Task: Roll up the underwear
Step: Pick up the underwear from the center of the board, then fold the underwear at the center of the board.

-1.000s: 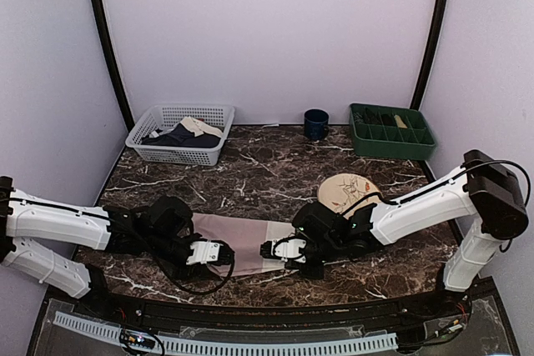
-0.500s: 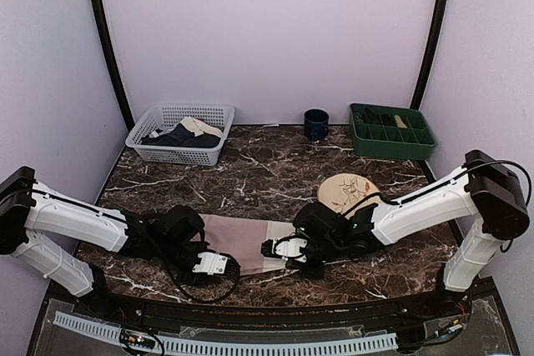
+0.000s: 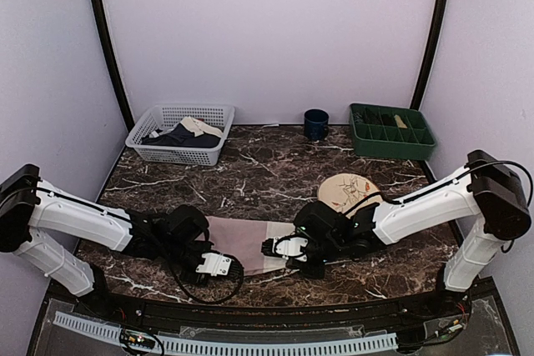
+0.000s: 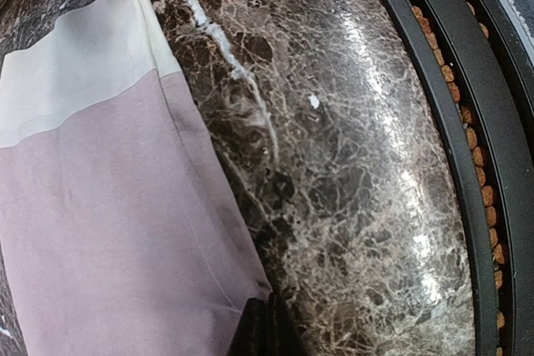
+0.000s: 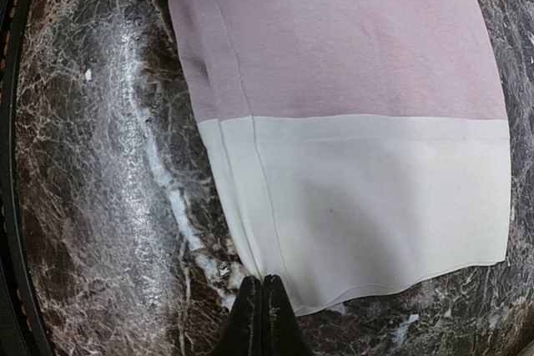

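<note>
The dusty-pink underwear (image 3: 242, 241) lies flat on the marble table between my two grippers, its wide cream waistband (image 5: 367, 206) toward the right. My left gripper (image 3: 222, 265) sits at the near pink corner; in the left wrist view its dark fingers (image 4: 267, 327) are closed together on that puckered corner of the pink fabric (image 4: 108, 231). My right gripper (image 3: 272, 248) sits at the waistband's near corner; in the right wrist view (image 5: 264, 285) its jaws are closed tight on the cream edge. No lettering shows.
A round plate (image 3: 346, 192) lies just behind my right arm. At the back stand a white basket (image 3: 179, 132) with dark and beige cloth, a dark blue mug (image 3: 315, 124) and a green tray (image 3: 392, 131). The table's black front rim (image 4: 467, 164) runs close to my left gripper.
My left gripper has come down and closed on the underwear's near pink corner. My right gripper has stayed at the waistband.
</note>
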`<state>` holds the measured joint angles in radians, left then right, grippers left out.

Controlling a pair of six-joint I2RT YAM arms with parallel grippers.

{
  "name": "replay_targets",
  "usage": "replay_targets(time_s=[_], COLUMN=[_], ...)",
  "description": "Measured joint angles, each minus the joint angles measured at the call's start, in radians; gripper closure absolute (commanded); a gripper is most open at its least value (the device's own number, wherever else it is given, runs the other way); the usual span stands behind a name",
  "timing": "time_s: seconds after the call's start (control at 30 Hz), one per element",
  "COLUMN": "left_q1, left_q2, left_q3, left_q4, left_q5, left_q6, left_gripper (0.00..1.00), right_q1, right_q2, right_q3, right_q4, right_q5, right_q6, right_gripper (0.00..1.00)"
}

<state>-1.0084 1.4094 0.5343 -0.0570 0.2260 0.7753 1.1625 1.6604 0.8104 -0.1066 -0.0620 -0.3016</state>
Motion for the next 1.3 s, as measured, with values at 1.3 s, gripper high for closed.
replay_targets(time_s=[1.3], left_q1=[0.235], left_q2=[0.069], left_q3=[0.262], left_q4=[-0.051], left_q5=[0.028], left_q6=[-0.037], left_gripper=[1.0], right_q1=[-0.174], right_q2=[-0.089], right_q3=[0.035], right_q4=[-0.014], right_q5=[-0.05], right_q6=[0.027], right_gripper=[1.0])
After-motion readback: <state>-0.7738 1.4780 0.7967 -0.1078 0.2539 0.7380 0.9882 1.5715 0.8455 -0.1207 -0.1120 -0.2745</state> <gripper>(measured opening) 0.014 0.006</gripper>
